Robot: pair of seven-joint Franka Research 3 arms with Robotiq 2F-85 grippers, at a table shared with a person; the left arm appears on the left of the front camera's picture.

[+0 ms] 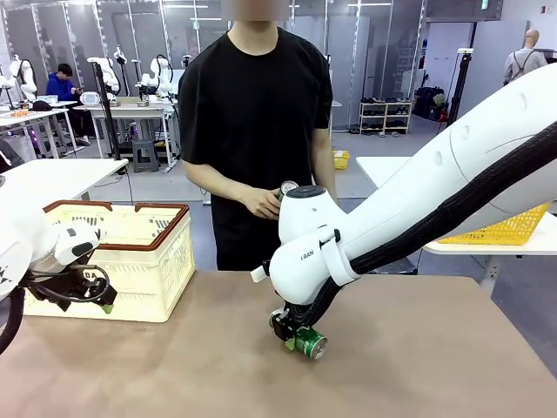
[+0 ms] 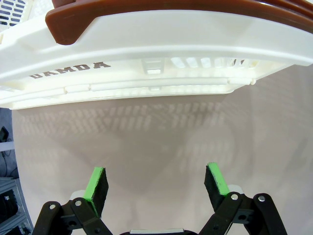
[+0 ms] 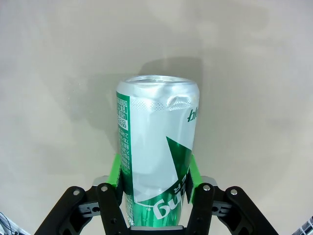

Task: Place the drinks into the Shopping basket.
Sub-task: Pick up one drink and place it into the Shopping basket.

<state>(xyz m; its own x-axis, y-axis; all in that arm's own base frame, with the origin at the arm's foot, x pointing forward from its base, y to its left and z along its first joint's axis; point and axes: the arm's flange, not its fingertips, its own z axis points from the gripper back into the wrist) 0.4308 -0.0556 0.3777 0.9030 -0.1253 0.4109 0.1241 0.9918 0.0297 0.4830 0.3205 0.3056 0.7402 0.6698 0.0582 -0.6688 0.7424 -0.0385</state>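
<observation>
My right gripper (image 3: pixel 154 172) is clenched on a green can (image 3: pixel 156 147), with a pad on each side of its body. The can looks thin-walled and slick, and it is dimpled near one rim, so I judge it needs a firm but gentle squeeze across the round middle. It lies tipped low over the table (image 1: pixel 435 348), well apart from the basket (image 1: pixel 144 261). My right arm reaches in low with the wrist bent down. My left gripper (image 2: pixel 156 180) stands released near the basket's wall.

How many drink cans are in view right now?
2. One green can is held by the right gripper down at the table; a second can is in the person's hand beyond. More may hide inside the basket.
</observation>
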